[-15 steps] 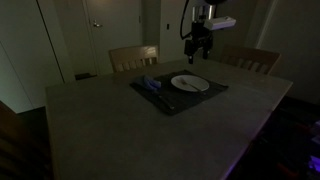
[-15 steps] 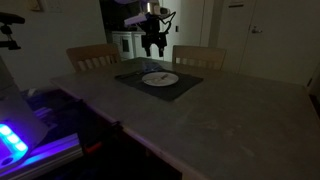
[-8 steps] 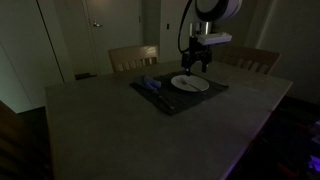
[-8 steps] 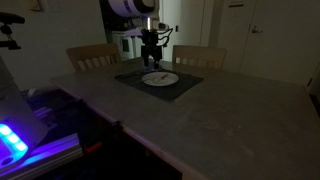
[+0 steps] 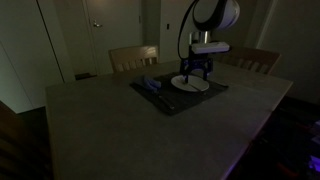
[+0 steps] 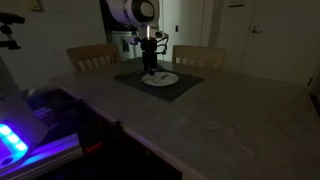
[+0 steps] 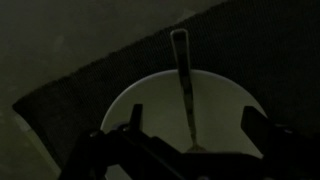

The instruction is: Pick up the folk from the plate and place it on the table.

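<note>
- The robot arm's dark two-fingered claw [image 5: 192,72] [image 6: 150,68] hangs low over the small round white plate [image 5: 190,86] [image 6: 161,79] in both exterior views.
- In the wrist view the claw [image 7: 191,115] is released. Its two fingers stand wide apart, one to each side of the utensil, and clasp nothing.
- The thin, dark, slender fork [image 7: 183,80] lies across the middle of the plate [image 7: 222,100], lined up with the gap between the fingers.
- One end of the fork lies on the plate near the claw. The other end reaches past the far rim, over the dark rectangular placemat [image 7: 260,50].
- Whether the fingertips touch the plate cannot be told in this dim light.
- The plate rests on the placemat [image 5: 180,98] [image 6: 170,90], which lies on the large grey-beige matte table [image 5: 150,130] [image 6: 220,120] near its far edge.
- A blue folded napkin [image 5: 150,86] lies on the placemat beside the plate, apart from it.
- A pale wooden chair [image 5: 133,57] stands behind the table's far edge.
</note>
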### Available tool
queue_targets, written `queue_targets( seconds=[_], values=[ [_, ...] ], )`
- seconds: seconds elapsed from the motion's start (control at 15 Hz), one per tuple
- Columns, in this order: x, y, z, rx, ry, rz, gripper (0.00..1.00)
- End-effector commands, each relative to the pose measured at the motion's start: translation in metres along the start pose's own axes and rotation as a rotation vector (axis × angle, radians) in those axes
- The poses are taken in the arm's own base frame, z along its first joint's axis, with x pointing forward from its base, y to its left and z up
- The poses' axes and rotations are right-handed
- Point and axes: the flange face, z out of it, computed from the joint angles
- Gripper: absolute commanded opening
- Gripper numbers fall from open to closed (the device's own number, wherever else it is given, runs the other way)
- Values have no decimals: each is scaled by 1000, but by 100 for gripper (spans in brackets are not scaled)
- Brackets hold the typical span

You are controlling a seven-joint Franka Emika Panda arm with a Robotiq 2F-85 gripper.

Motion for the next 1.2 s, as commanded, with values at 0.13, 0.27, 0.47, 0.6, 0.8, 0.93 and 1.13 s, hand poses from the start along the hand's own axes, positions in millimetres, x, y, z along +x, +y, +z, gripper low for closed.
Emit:
queue_targets(
  seconds=[0.13, 0.27, 0.47, 0.6, 0.8, 0.93, 1.13],
  values=[
    [-1, 2, 27, 5, -34, 76, 100],
    [-3, 3, 34, 7, -50, 89, 100],
    [-3, 4, 41, 14, -66, 107, 78],
    [-2, 3, 39, 21, -64, 115, 62],
    [-1, 4, 37, 28, -60, 120, 40],
    [-1, 5, 36, 30, -58, 120, 26],
    [0, 7, 32, 35, -50, 107, 5]
  ],
)
